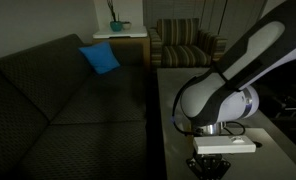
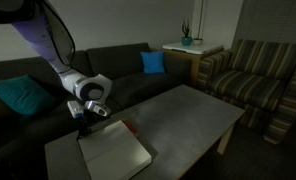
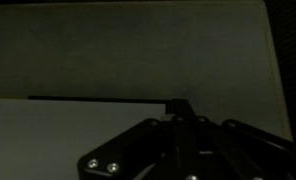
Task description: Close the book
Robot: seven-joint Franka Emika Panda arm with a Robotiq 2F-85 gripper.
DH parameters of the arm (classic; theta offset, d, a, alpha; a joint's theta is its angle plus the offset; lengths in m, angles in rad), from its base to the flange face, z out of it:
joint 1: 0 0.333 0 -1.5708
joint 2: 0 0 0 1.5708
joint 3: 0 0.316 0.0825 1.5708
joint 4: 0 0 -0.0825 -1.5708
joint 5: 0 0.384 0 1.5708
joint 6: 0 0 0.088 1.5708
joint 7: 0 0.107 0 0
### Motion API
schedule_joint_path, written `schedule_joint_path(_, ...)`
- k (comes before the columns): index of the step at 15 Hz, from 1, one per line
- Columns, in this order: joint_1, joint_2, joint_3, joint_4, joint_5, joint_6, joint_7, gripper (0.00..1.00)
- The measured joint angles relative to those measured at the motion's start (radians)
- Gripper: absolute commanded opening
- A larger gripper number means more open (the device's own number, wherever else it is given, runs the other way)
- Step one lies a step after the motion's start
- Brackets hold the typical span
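The book lies flat on the near-left part of the grey table, its pale white page face up. A small bit of red shows at its far edge. In an exterior view the book is a white slab under the arm. My gripper points down at the book's far-left edge and also shows in an exterior view. In the wrist view the fingers meet at one tip, right at the dark edge of the white page. Nothing shows between them.
A dark sofa runs along the table's far side, with a blue cushion and a teal cushion. A striped armchair and a side table with a plant stand beyond the table.
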Motion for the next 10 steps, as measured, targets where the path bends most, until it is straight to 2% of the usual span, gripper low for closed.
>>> schedule_joint_path(10, 0.166, -0.002, -0.094, 0.026, -0.158, -0.025, 0.294, 0.00)
